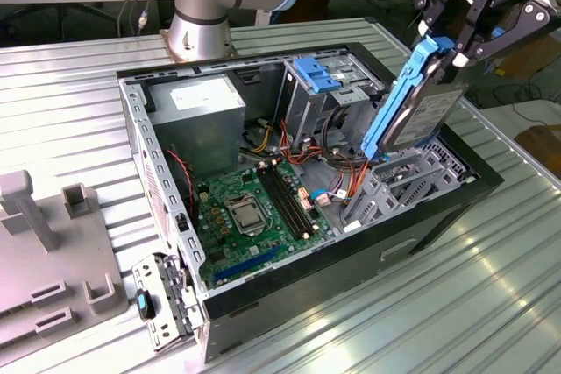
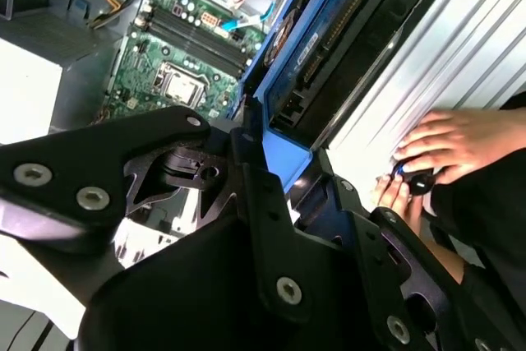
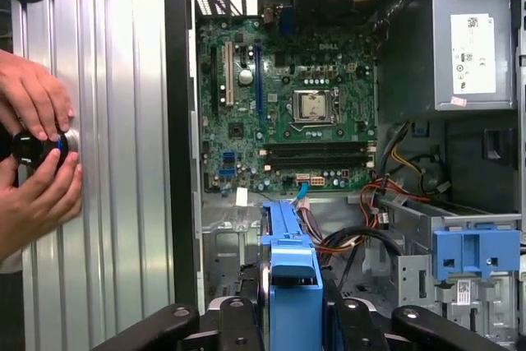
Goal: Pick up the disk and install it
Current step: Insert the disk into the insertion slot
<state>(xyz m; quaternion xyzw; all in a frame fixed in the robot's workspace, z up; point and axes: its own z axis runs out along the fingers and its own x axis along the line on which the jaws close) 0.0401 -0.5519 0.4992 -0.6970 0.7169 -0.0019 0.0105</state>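
— Disk in the exterior view: where do we place it?
— We see the pincer pinching its blue carrier by the upper end. The disk hangs tilted directly below the pincer, its lower end at the grey drive cage inside the open computer case. Whether it touches the cage, we cannot tell.
— And the second wrist view?
— There the pincer is clamped on the carrier's near end, and the disk stretches away from it. The motherboard lies beyond the pincer. Beside the pincer, a person's hands rest on the ribbed table, around a dark knob.
— The first wrist view?
— We see the disk edge-on, gripped in the pincer, with the motherboard straight ahead. The hands hold the knob well off to one side of the pincer, and a fixed blue bracket sits on the other side.
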